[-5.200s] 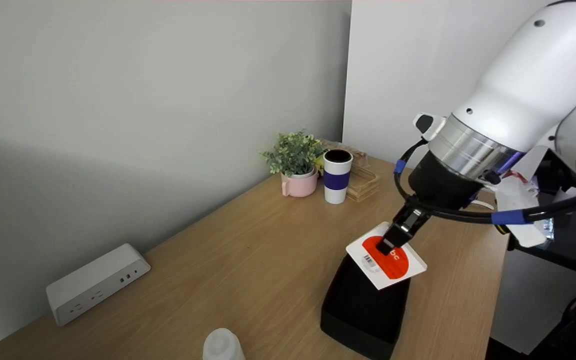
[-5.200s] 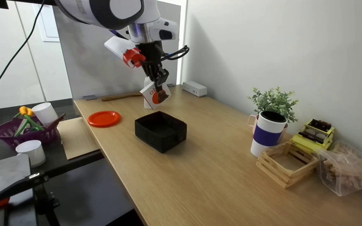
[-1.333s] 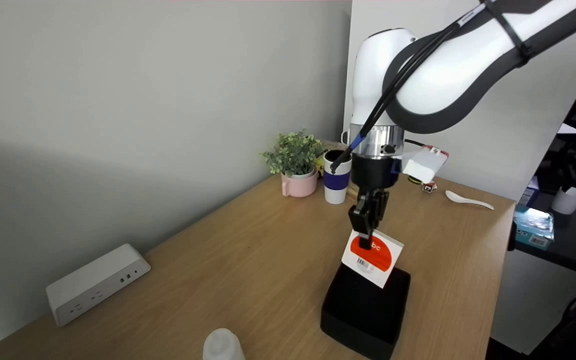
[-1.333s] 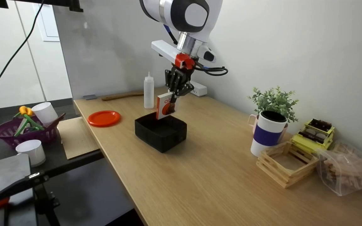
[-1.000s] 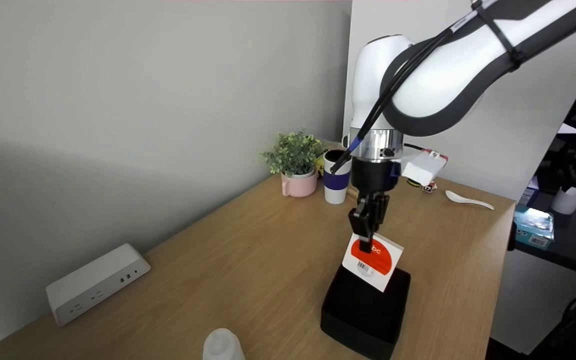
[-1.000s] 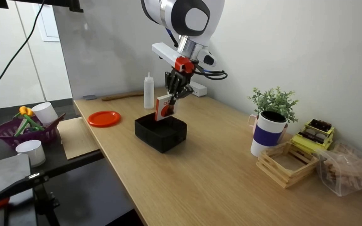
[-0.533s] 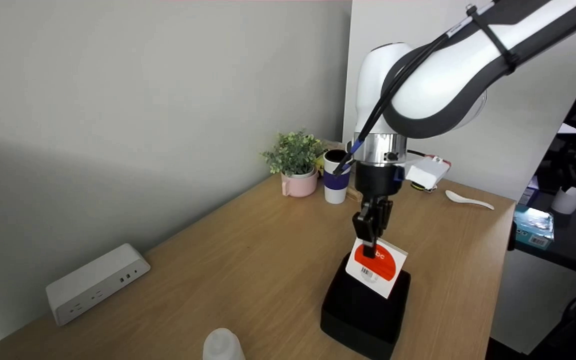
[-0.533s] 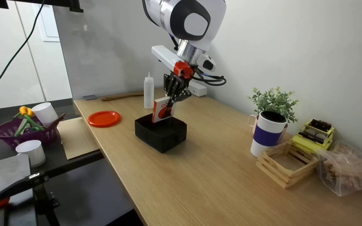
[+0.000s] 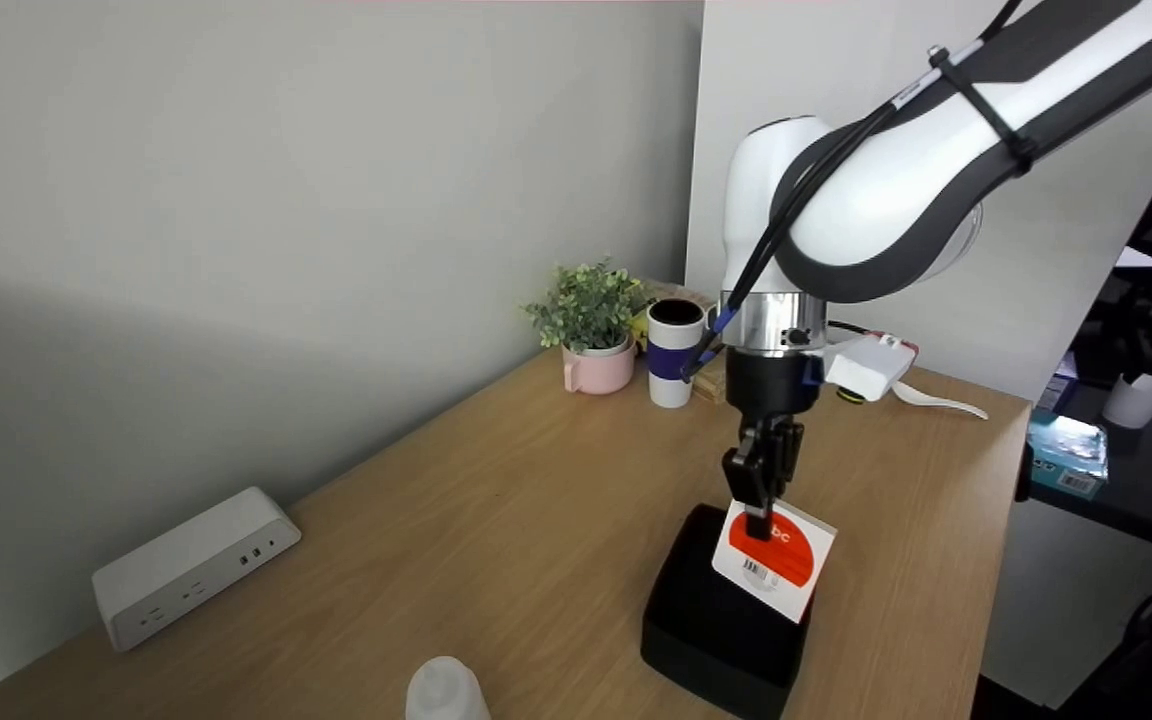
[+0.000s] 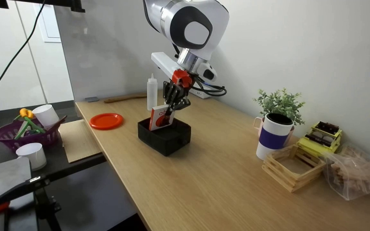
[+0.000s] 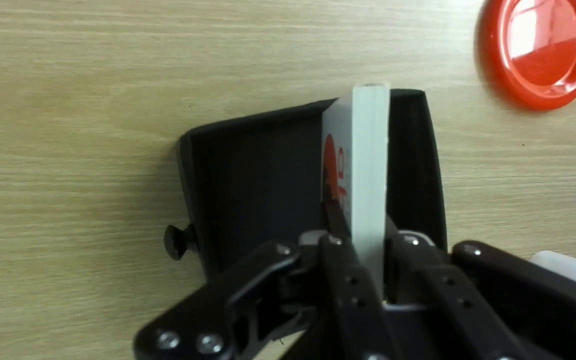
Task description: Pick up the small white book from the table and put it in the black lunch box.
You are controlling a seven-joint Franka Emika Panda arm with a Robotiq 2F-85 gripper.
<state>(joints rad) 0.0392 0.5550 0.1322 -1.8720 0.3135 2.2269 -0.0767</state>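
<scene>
The small white book with its red-orange round mark also shows in an exterior view and, spine-on, in the wrist view. My gripper is shut on it; the fingers press both covers in the wrist view. The book hangs on edge, tilted, partly in the black lunch box. The box is open at the top and shows in an exterior view and the wrist view. The book's lower corner is inside the box, below the rim; I cannot tell whether it touches the box.
A red plate and a squeeze bottle stand near the box. A plant, a white-and-purple cup and a wooden crate are farther off. A white power strip lies by the wall. A white spoon lies near the edge.
Over five seconds the arm has swung round and the gripper turned more upright, still holding the book. In the last second the book has moved down closer to the box and slightly sideways. The box stays put.
</scene>
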